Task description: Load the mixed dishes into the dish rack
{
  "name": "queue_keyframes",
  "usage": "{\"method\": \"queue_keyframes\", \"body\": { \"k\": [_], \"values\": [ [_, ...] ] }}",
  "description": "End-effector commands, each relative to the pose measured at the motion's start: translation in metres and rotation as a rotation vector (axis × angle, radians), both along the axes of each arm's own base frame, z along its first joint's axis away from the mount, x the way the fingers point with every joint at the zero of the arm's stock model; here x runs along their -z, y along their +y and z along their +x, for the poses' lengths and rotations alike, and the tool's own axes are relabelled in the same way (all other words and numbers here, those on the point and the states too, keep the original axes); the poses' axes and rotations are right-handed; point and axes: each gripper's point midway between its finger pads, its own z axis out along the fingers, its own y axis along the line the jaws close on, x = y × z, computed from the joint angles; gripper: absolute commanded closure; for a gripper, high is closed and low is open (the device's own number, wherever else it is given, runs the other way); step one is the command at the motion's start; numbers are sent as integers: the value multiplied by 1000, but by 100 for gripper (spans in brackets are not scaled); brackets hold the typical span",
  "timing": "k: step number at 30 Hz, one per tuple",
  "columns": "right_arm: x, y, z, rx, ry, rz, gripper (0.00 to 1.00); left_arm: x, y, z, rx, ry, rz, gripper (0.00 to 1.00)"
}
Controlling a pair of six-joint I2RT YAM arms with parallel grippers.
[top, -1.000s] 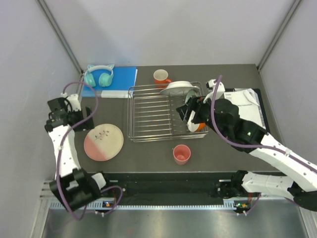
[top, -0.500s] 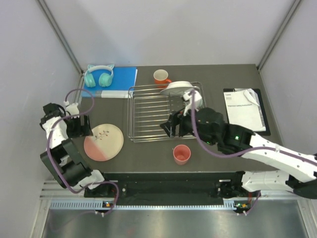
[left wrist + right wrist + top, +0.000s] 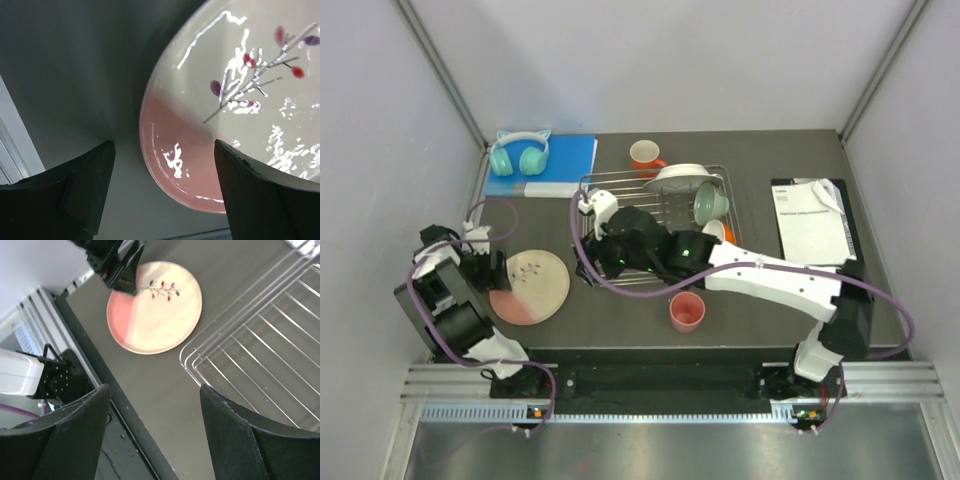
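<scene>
Left pincer (image 3: 162, 150), spread wide, frames the pink edge of the pink-and-cream sprig plate (image 3: 530, 285), flat on the desk (image 3: 620, 312) left of the dish rack (image 3: 645, 195). Right pincer (image 3: 154, 390), also spread, hovers empty above the rack's near-left corner.

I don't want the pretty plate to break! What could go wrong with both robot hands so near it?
The pink-and-cream sprig plate lies flat, so the open left gripper at its rim might shove it instead of gripping it. The open right gripper hangs nearby, so the arms might bump. The right arm passes close to the pink cup and could knock it.
</scene>
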Motion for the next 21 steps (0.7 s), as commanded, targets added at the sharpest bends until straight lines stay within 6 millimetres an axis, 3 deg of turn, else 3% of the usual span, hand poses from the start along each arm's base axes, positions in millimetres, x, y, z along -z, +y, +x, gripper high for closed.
{"method": "queue_keyframes", "body": {
  "k": [1,3,4,9,11,15,21],
  "values": [
    [-16,39,-9,-106,-18,38,29,16,14,11,17,-36,18,17],
    [-22,51,-6,-128,-32,41,29,24,13,10,21,-27,-8,20],
    [-9,61,-2,-133,-27,18,29,26,11,10,25,-29,-22,22],
    [6,105,18,-212,36,25,27,41,4,9,54,-19,-70,39],
    [17,113,28,-215,89,29,27,43,1,10,65,-24,-85,51],
    [51,122,57,-179,225,60,27,46,-3,10,73,-26,-107,63],
    [94,135,74,-130,290,0,27,56,5,8,60,-6,-90,89]
  ]
}}
